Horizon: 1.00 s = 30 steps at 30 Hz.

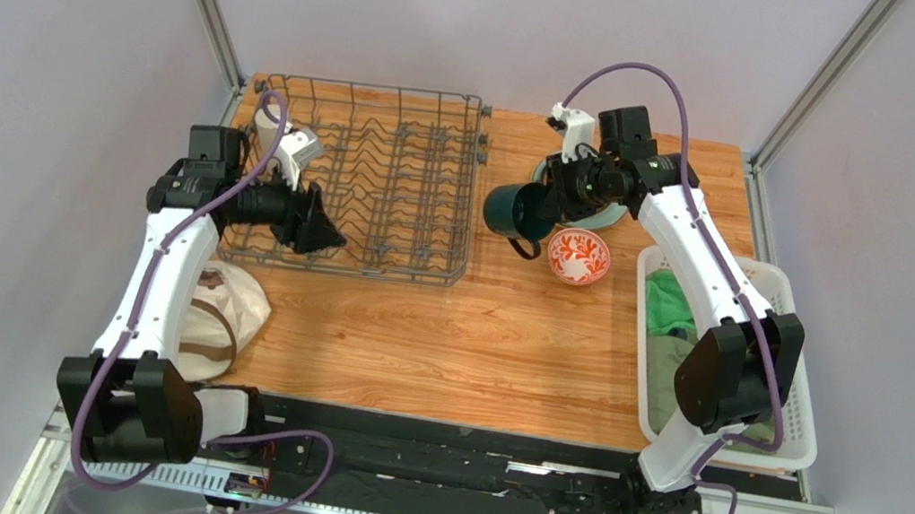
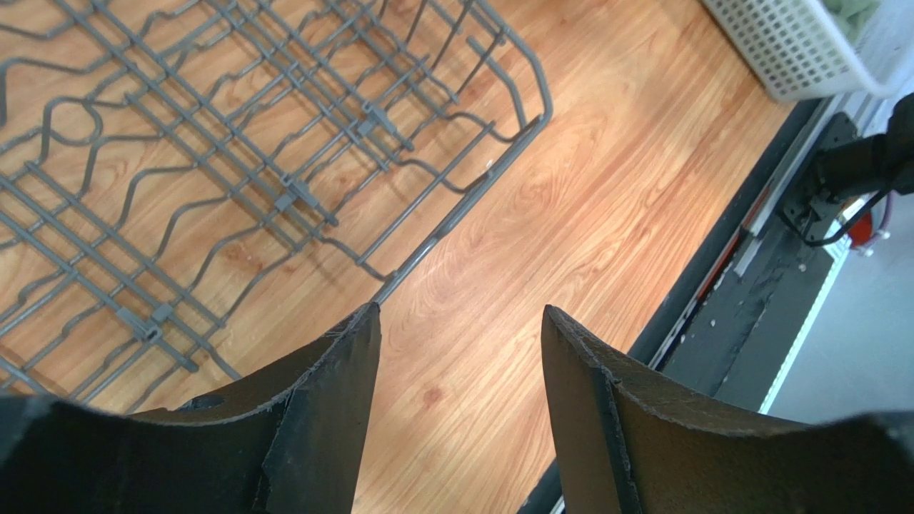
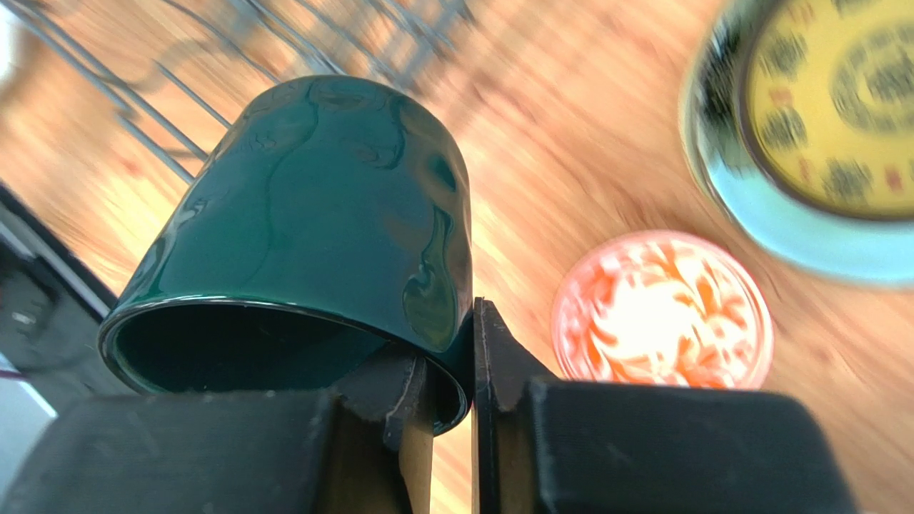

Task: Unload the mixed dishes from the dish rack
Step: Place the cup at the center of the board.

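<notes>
The grey wire dish rack point(image 1: 396, 180) stands at the back left and also shows in the left wrist view point(image 2: 268, 161). A beige cup point(image 1: 267, 117) stands in its back left corner. My left gripper point(image 1: 320, 231) is open and empty over the rack's front left edge, as the left wrist view point(image 2: 461, 321) confirms. My right gripper point(image 1: 549, 203) is shut on the rim of the dark green mug point(image 1: 515, 211), one finger inside. It holds the mug point(image 3: 311, 203) tilted, right of the rack. The red-and-white bowl point(image 1: 579, 258) sits on the table beside a yellow-and-dark patterned plate point(image 3: 837, 107) stacked on a pale green plate point(image 3: 794, 241).
A white slotted basket point(image 1: 798, 390) holding green cloths point(image 1: 672, 319) stands at the right edge, and its corner shows in the left wrist view point(image 2: 794, 43). A beige cloth bundle point(image 1: 226, 311) lies at the front left. The right arm hides most of the plate stack from above.
</notes>
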{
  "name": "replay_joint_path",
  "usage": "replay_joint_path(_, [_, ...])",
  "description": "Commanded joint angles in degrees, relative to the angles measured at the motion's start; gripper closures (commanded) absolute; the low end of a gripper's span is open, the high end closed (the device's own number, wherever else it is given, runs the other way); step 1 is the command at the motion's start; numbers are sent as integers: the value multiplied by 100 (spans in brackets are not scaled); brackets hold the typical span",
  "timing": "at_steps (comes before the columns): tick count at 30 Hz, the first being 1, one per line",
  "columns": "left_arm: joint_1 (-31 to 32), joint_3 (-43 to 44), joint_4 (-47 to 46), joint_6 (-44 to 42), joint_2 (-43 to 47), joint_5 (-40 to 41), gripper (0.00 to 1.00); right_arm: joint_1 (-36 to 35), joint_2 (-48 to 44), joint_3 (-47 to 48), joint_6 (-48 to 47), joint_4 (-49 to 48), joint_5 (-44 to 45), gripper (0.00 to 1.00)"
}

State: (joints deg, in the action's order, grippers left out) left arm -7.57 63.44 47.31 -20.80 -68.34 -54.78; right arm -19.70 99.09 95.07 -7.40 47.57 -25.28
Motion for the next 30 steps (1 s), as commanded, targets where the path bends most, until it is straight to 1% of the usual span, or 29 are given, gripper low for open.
replay_joint_path(1, [-34,344,402,-671,-224,135,36,-7,153,801,-578,875,804,100])
replay_joint_path(3, [-34,406,489,-785,-347,152,36,-33,347,960,-614,1191,954,100])
replay_joint_path(7, [-34,424,516,-864,-444,231,36,-25,708,1154,-675,1290,1235,100])
replay_joint_path(18, [-42,511,692,-996,-532,433,37,-51,1727,1927,-465,1386,1236,100])
replay_joint_path(30, [-42,520,762,-1093,-576,548,37,-148,2378,2376,-412,1465,1288,100])
